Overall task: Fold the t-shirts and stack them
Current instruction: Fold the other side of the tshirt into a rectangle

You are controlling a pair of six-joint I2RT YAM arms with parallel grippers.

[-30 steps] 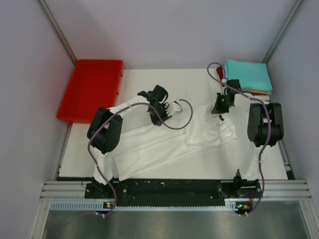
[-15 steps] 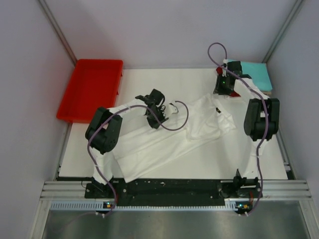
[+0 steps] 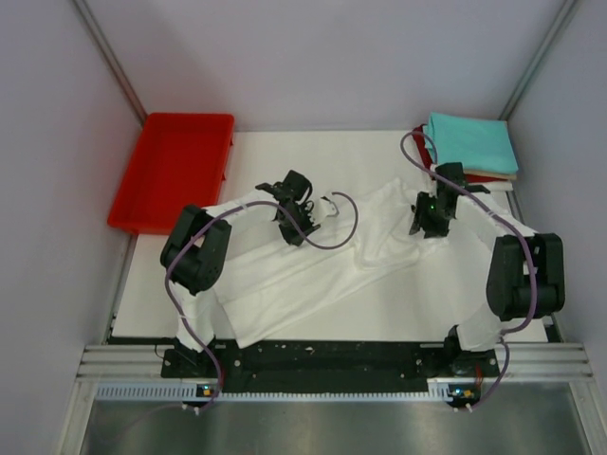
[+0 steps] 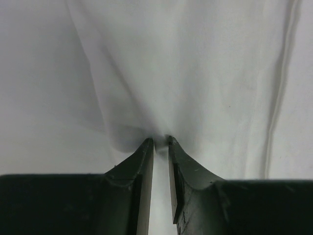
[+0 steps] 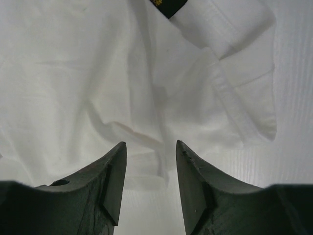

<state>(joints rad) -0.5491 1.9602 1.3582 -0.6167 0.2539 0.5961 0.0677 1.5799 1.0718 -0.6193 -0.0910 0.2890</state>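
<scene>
A white t-shirt (image 3: pixel 313 275) lies spread and creased across the table, with no print showing. My left gripper (image 3: pixel 302 226) is at its upper left part. In the left wrist view that gripper (image 4: pixel 161 142) is shut on a small pinch of the white cloth (image 4: pixel 195 73), which puckers at the tips. My right gripper (image 3: pixel 420 222) hovers over the shirt's right part. In its wrist view the right gripper (image 5: pixel 150 144) stands open with nothing between the fingers, above the collar and the dark neck label (image 5: pixel 168 6). A folded teal t-shirt (image 3: pixel 471 142) tops a stack at the back right, with a dark red one (image 3: pixel 488 177) under it.
A red plastic tray (image 3: pixel 171 171) sits at the back left, partly off the white table (image 3: pixel 313 156). Pale walls with metal posts close in the back and sides. Purple cables loop from both arms over the shirt.
My right gripper was shut, swung back toward the stack drawing the shirt's right edge with it, then opened and came back over the collar. The left gripper has barely moved.
</scene>
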